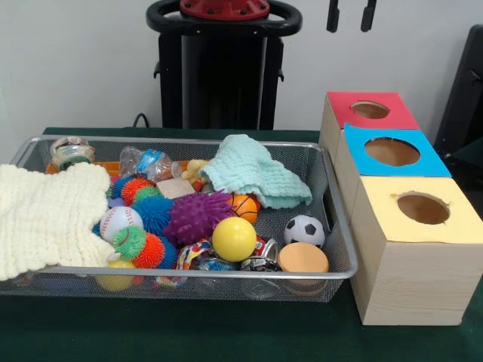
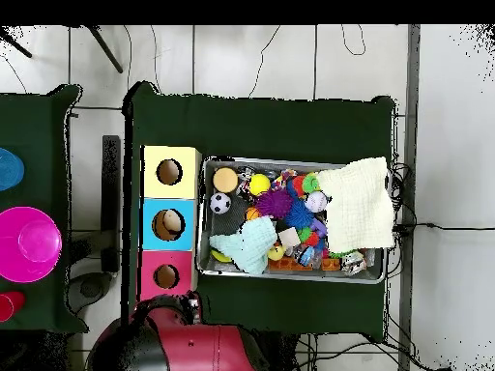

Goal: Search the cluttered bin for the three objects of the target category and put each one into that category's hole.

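The silver wire-mesh bin [image 1: 341,226] sits on the green table and also shows in the overhead view [image 2: 201,246]. It holds a yellow ball [image 1: 234,238], a soccer ball [image 1: 304,230], a baseball [image 1: 121,221], a small basketball [image 1: 243,206], and purple [image 1: 198,216] and blue [image 1: 155,213] spiky balls. The red-faced hole [image 1: 370,110] is in the farthest of three wooden boxes right of the bin, and shows in the overhead view [image 2: 166,276]. Only the tips of my gripper [image 1: 350,15] show at the top edge, apart and empty, high above the boxes.
A cream knit cloth [image 1: 45,219] hangs over the bin's left end and a mint cloth [image 1: 253,170] lies at its back. A plastic bottle [image 1: 147,162], a jar [image 1: 70,151] and an orange disc [image 1: 303,258] lie among the balls. Blue-faced [image 1: 392,151] and yellow-faced [image 1: 423,207] holes stand nearer the camera.
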Controlling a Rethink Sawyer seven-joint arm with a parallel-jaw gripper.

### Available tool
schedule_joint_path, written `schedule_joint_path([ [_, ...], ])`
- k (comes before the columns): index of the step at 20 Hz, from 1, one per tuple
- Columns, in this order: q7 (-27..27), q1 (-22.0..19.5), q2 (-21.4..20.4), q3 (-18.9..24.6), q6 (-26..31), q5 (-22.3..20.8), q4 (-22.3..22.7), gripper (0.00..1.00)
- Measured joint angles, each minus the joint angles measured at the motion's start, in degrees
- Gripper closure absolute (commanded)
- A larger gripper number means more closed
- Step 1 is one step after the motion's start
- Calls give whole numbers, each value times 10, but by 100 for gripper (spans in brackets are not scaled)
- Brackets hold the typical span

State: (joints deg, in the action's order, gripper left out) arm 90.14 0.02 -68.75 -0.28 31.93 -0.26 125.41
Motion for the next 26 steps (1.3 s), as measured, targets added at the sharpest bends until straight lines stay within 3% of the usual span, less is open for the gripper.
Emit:
schedule_joint_path([
  [14,0,-78,27,1,-4,-1,0,0],
  [26,0,-152,76,34,-26,-38,-14,0],
])
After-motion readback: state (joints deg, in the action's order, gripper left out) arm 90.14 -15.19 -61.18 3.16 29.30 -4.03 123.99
